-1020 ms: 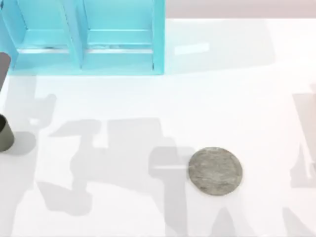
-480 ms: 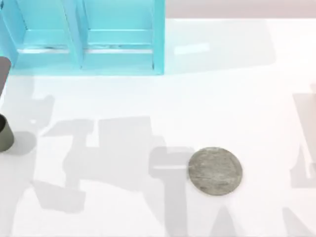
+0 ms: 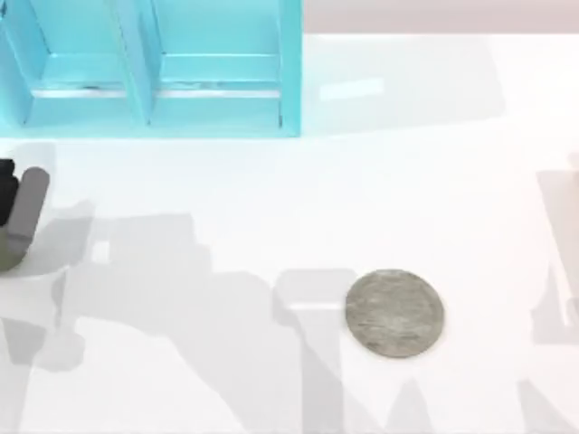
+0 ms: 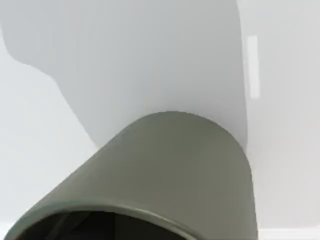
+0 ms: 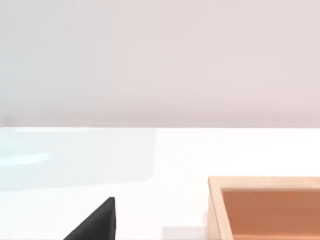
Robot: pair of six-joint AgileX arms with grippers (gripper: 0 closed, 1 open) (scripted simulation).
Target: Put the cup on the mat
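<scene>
One mat (image 3: 394,313) lies flat on the white desk (image 3: 380,199), lower right of centre in the top view. One cup (image 3: 11,255) stands well apart from it at the far left edge, with the left claw (image 3: 16,194) over it; whether that claw is released or clenched I cannot tell. Farthest back, upper left, stands one turquoise shelf (image 3: 154,68) with two bays.

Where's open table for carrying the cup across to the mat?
Bare table runs from the cup at the left edge to the mat, and beyond it rightward. The blue shelf crowds the top left; the left gripper sits over the cup.
</scene>
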